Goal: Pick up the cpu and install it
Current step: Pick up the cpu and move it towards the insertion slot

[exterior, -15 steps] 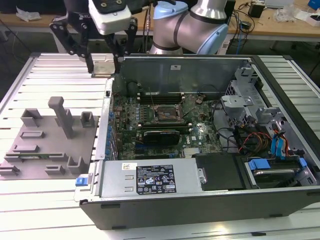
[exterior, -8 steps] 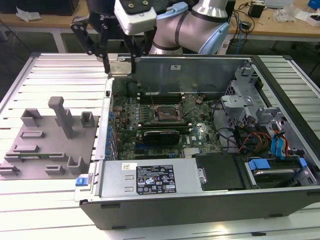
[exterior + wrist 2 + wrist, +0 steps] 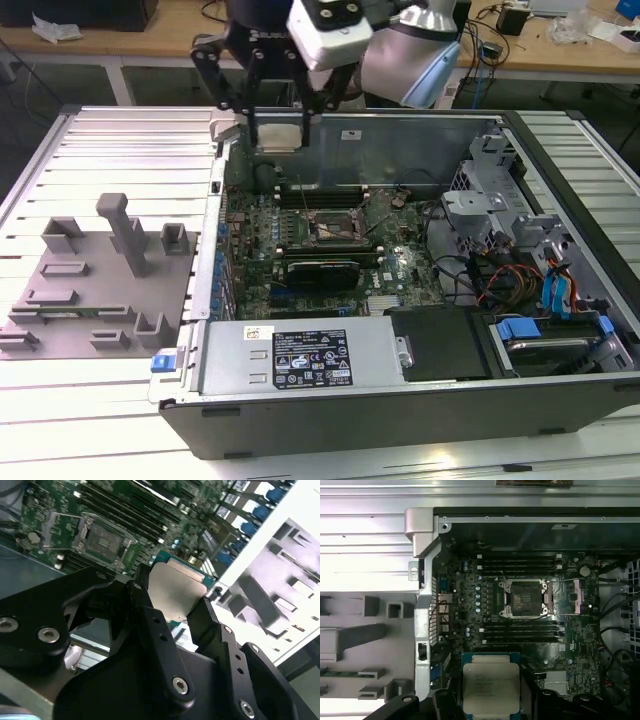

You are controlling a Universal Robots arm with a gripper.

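Carry step: black gripper (image 3: 172,600) fingers (image 3: 150,625) clamp silvery-white flat square cpu (image 3: 175,587) (looks level). Open metal-framed socket (image 3: 525,598) well apart from fingers; seating likely needs square alignment.

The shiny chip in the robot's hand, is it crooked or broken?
Nothing stands out. The cpu looks whole and sits straight in the hand, held over the motherboard and not yet in the socket.
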